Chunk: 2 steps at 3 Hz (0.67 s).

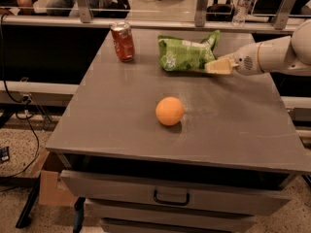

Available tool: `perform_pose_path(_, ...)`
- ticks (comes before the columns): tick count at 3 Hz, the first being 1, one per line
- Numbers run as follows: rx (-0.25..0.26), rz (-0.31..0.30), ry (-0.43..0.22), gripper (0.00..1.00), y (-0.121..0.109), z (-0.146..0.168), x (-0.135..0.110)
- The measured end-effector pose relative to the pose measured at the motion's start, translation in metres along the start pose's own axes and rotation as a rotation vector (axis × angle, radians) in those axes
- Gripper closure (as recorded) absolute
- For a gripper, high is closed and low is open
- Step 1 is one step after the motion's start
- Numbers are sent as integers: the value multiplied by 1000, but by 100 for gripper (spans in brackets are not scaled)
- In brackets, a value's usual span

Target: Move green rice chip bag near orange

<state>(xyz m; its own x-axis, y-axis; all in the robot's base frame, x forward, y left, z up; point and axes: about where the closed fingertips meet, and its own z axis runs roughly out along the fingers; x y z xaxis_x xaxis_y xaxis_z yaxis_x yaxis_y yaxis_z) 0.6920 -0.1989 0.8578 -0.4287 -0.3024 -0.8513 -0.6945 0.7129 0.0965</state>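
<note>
The green rice chip bag (187, 54) lies crinkled at the back of the grey table (121, 120), right of centre. The orange (170, 111) sits alone in the middle of the table, well in front of the bag. My gripper (216, 66) reaches in from the right on a white arm (272, 55). Its cream tip is at the bag's lower right end and touches it or nearly does.
A red soda can (122, 41) stands upright at the back left, left of the bag. A rail with posts and a water bottle (242, 6) runs behind the table. The cabinet drawers (170, 195) are below the front edge.
</note>
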Motion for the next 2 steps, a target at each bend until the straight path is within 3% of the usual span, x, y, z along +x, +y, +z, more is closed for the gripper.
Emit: perform_pose_path(2, -123, -116, 192, 100, 58, -40, 23)
